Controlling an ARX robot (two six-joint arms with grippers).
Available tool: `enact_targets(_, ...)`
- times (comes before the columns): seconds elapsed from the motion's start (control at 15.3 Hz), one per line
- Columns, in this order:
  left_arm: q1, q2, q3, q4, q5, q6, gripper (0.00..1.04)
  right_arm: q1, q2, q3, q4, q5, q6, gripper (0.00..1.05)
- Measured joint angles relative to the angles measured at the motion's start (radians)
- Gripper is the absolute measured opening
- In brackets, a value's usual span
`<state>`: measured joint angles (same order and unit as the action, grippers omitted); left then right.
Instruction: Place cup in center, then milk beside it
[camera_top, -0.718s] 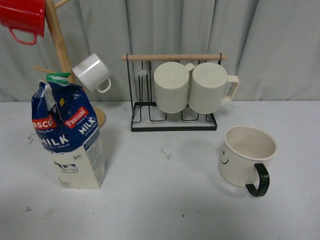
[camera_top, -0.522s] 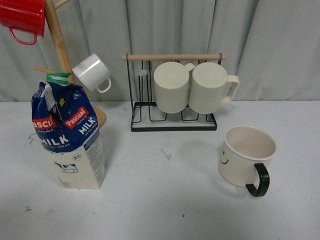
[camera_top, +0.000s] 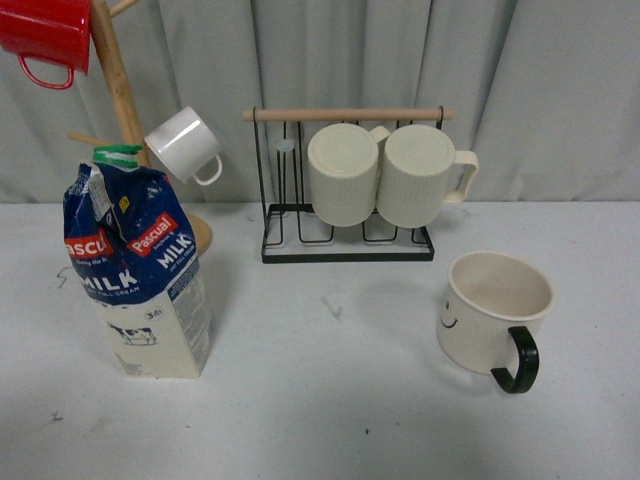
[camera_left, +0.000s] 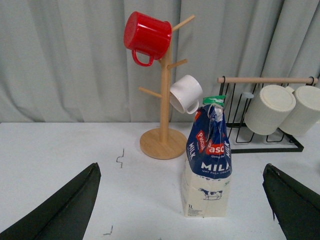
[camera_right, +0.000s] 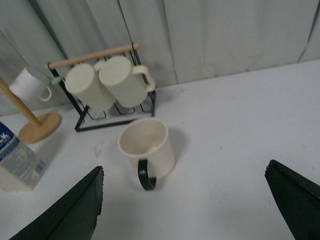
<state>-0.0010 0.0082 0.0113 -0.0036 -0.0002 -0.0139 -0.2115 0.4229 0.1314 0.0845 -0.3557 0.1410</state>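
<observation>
With my left pincer (camera_left: 181, 165) and right pincer (camera_right: 184, 165) gaping empty, I'd lower the right squarely over the rim of the cup (camera_top: 493, 310), at 4 o'clock on the worktop (camera_top: 330, 400), clear of its handle (camera_top: 520, 362).

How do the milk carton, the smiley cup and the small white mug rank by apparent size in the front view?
1. milk carton
2. smiley cup
3. small white mug, which hangs farther back, so its real size is unsure.

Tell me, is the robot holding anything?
No. Both the left gripper and right gripper are open and empty; the cream black-handled mug and blue milk carton stand free.
</observation>
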Motion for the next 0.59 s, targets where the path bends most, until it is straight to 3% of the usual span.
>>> enact_targets(0.13,0.000,0.000,0.000,0.000,-0.001,0.000,0.98,0.031,0.408,0.127,0.321,0.100,0.033,0.98)
enact_targets(0.2,0.000,0.000,0.000,0.000,0.000,0.000,0.98,0.060,0.602,0.210,0.402,0.176,0.053,0.98)
enact_targets(0.33,0.000,0.000,0.000,0.000,0.000,0.000,0.98,0.131,0.886,0.386,0.354,0.269,0.105,0.98)
enact_targets(0.59,0.000,0.000,0.000,0.000,0.000,0.000,0.98,0.299,1.308,0.784,0.050,0.352,0.166,0.98)
